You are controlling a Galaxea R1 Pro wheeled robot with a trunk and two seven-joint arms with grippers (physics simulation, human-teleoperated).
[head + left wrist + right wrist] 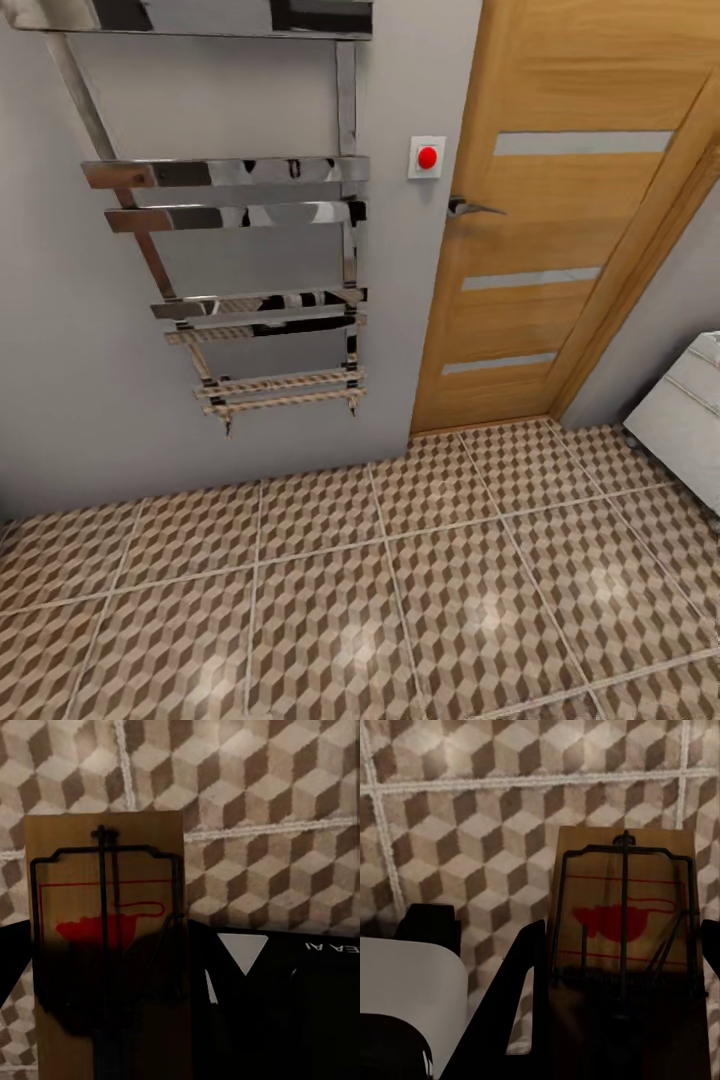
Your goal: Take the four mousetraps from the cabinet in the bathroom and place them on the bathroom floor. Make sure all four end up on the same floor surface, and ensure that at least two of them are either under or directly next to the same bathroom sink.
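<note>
- Head camera is looking at a grey wall with a chrome towel rail (pixel 250 240), a wooden door (pixel 560 220) with a red button (pixel 427 157) beside it, and the cube-pattern bathroom floor (pixel 330 600) running below. A bit of a white drawer unit (pixel 685 415) is poking in at the right edge.
- Left tool (pixel 112 1035) is carrying a mousetrap (pixel 105 930): the dark fingers are sitting on either side of the wooden slab at its near end, so I'm reading it as clamped on the trap. The trap is hanging over the tiles, not lying on them.
- Right tool (pixel 622 1035) is doing the same thing, closed around a second mousetrap (pixel 622 922), red print and wire bar facing the camera, patterned tiles beyond it.
- So the step in hand looks like the carry: two traps are in the tools and not yet on the floor.
- My guess for the next move: the sink isn't anywhere in these shots, so the robot needs to be turning and rolling until the basin comes into view, then lowering each trap flat onto the tiles right beside or under it before letting go.
- Worth watching: the traps are thin, so releasing from too high could be flipping them.
</note>
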